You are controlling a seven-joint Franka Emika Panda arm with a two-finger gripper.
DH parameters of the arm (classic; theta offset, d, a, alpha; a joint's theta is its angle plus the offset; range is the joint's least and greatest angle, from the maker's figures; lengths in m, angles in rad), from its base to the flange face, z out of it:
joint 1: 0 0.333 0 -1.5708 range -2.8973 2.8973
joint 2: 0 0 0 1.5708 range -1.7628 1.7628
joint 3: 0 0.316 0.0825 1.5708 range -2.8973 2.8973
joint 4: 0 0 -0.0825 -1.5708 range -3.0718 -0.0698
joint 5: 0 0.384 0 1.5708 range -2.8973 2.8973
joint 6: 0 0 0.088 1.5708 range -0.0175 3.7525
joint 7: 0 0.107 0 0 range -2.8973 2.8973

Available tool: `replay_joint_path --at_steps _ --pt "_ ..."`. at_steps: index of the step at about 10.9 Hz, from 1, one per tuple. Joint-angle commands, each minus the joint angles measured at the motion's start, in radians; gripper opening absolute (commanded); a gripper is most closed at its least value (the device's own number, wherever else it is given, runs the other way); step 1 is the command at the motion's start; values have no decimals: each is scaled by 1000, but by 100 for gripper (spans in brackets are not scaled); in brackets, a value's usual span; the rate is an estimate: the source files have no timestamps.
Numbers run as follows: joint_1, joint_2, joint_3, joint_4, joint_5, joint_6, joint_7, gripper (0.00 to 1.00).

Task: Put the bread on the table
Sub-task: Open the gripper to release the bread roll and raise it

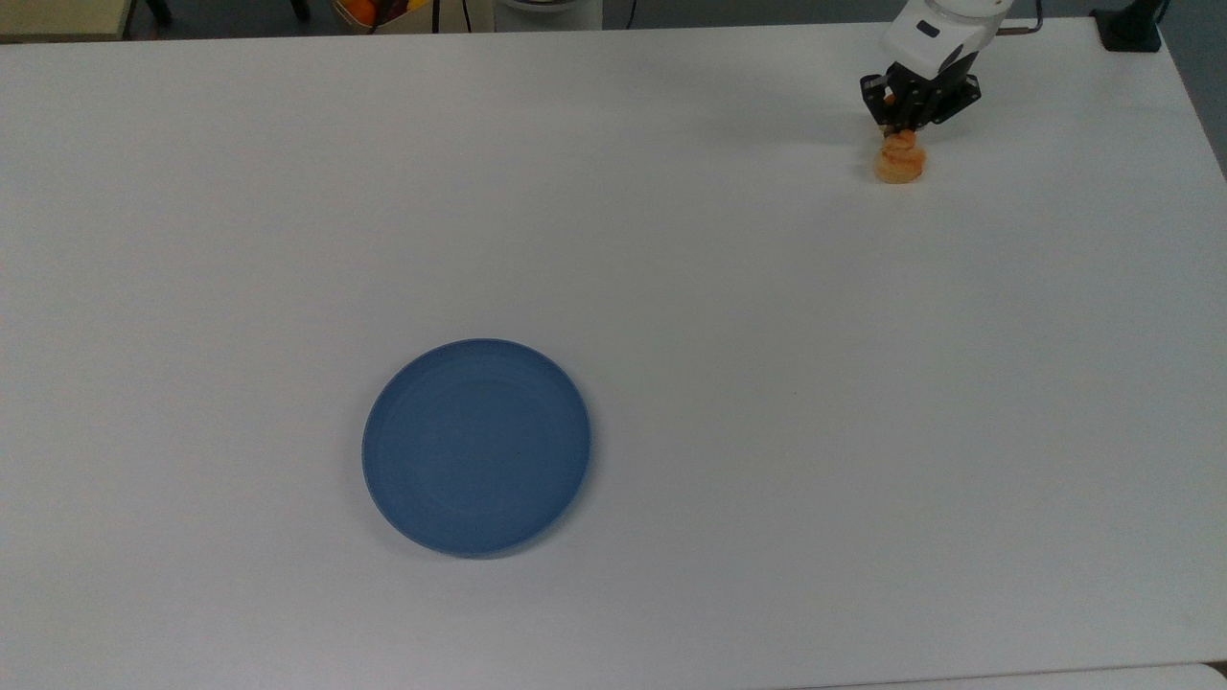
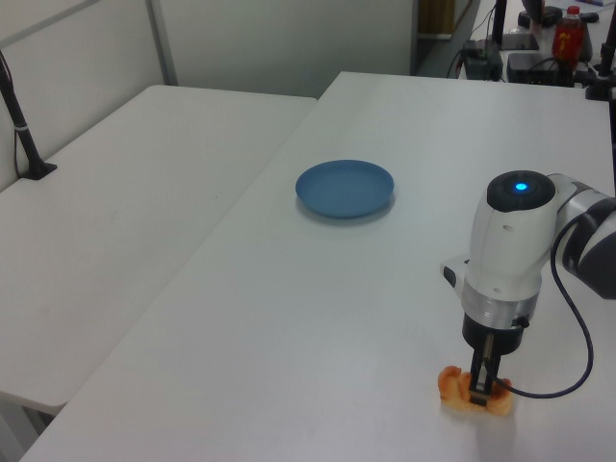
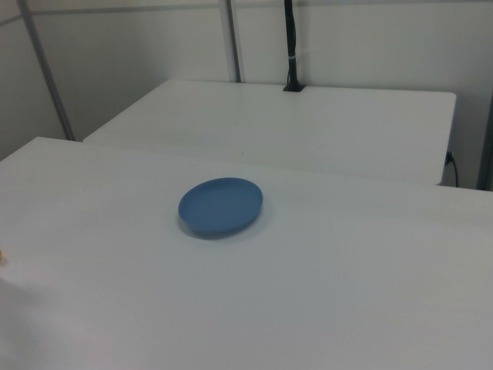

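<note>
Top view, left to right: I see the blue plate [image 1: 476,447] lying alone at lower centre, well apart from the arm; wide bare table [image 1: 767,335] lies between them; at far upper right the gripper [image 1: 903,132] points straight down, fingers clamped on the bread [image 1: 900,163], which rests on the table near its far edge. Left view: the wrist stands vertical over the bread [image 2: 475,393], close to the table's [image 2: 289,318] near edge.
</note>
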Motion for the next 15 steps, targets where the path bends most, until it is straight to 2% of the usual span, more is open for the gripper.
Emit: replay_joint_path --at_steps 1,10,13,15 --pt "10 14 -2 -13 -23 26 34 100" --pt "0 -1 4 0 -21 -23 40 100" --pt "-53 -70 15 86 -11 -175 28 100" --pt "-109 -103 16 166 27 -288 -42 100"
